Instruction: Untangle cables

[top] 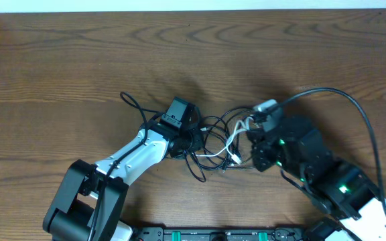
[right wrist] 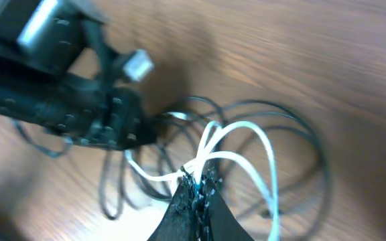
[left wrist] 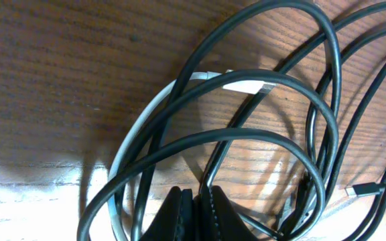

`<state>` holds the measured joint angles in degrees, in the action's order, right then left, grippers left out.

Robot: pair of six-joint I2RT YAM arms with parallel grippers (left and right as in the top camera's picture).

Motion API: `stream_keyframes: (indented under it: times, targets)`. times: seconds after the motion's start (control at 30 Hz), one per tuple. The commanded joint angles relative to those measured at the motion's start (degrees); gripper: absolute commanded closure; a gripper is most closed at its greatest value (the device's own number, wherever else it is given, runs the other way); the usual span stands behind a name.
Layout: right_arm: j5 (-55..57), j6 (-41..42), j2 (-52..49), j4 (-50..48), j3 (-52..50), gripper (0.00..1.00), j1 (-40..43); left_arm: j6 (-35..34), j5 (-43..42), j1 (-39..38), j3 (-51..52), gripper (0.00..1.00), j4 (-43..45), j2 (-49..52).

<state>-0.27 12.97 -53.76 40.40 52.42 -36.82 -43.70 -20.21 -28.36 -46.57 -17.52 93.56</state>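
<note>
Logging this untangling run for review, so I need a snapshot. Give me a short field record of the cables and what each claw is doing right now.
surface: wooden table
cables: black cables in overlapping loops, with one white cable threaded through them
tangle location: mid-table, between the two claws
left claw: shut, with a black strand running into its tips
right claw: shut on the white cable; this view is blurred
task state: cables tangled, not yet separated
</note>
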Motion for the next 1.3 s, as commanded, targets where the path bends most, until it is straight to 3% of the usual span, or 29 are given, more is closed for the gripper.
stream_keyframes:
  times: [0.0, 0.43, 1.17, 1.27]
  targets:
    - [8.5, -0.2, 3.9, 2.6, 0.5, 0.99, 1.9, -0.1, 2.3, -0.1, -0.5, 0.92, -0.2, 0.8]
    - [13.9, 5.6, 18.8, 8.3, 0.5, 0.99, 6.5, -0.1, 2.3, -0.1, -0.5, 0.92, -0.3, 0.8]
    - [14.7, 14.9, 19.8, 16.0, 0.5, 0.99, 6.5, -0.1, 3.4, -0.1, -0.5, 0.92, -4.0, 0.8]
    - [20.0, 14.9, 19.8, 15.7, 0.5, 0.99, 6.5, -0.1, 3.4, -0.1, -0.5, 0.83, -4.4, 0.8]
